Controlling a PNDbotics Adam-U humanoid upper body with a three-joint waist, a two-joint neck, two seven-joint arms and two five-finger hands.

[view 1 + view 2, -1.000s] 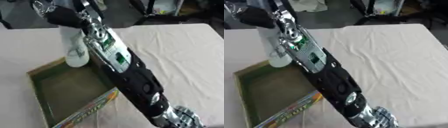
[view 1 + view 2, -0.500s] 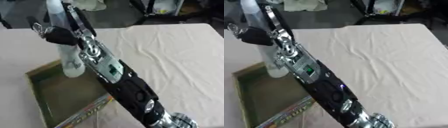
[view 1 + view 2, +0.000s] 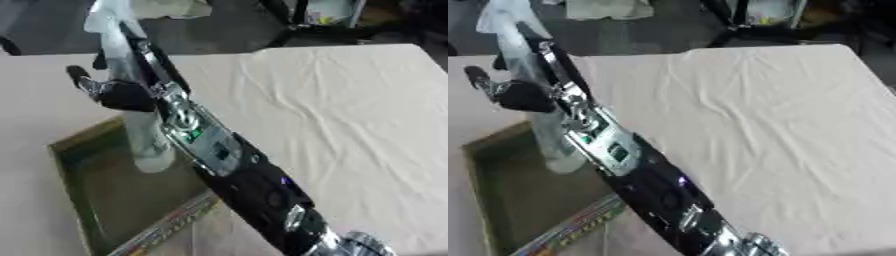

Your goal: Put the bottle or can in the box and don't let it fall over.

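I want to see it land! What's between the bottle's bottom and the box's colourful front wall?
Only bare box floor, seen in the left eye view. The right hand holds the bottle upright.

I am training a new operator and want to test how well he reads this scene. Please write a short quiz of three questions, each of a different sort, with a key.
1. True or false: the bottle lies flat on the cloth.
2. Which hand holds the bottle? A. left B. right C. neither
3. Fill in: the bottle's lower end is over the green ____.

Key:
1. False: it is nearly upright, in the hand.
2. B: the arm comes in from the lower right.
3. box
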